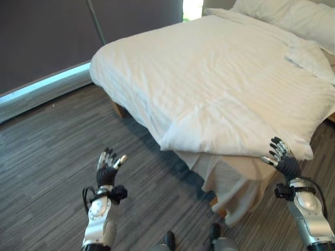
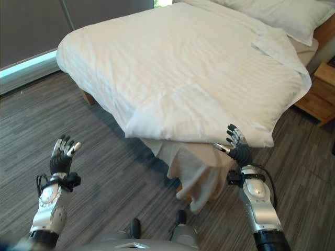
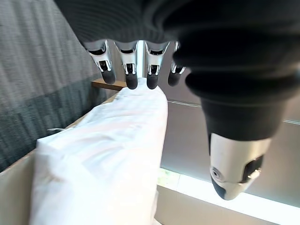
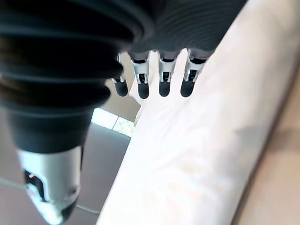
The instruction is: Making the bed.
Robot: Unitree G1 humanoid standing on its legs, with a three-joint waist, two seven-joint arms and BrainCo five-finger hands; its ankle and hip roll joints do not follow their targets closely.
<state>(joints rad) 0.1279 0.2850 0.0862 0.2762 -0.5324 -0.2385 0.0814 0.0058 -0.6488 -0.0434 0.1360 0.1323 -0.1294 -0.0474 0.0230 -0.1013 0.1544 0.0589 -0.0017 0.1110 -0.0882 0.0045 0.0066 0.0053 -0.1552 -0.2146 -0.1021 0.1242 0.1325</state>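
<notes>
A white duvet (image 1: 209, 78) lies spread over the bed, its near corner (image 1: 183, 138) hanging slightly over the foot. Below that corner a beige sheet (image 1: 230, 183) droops toward the floor. White pillows (image 1: 288, 15) rest at the head. My left hand (image 1: 107, 170) is raised over the floor left of the bed, open and holding nothing. My right hand (image 1: 282, 157) is up at the duvet's near right edge, open, fingers (image 4: 161, 79) straight just short of the cloth. The duvet (image 3: 108, 164) also shows past my left fingers (image 3: 131, 70).
Grey striped carpet (image 1: 52, 157) covers the floor around the bed. A dark wall with a pale strip at its base (image 1: 42, 86) runs along the left. A wooden bedside table (image 2: 322, 91) stands at the bed's right side.
</notes>
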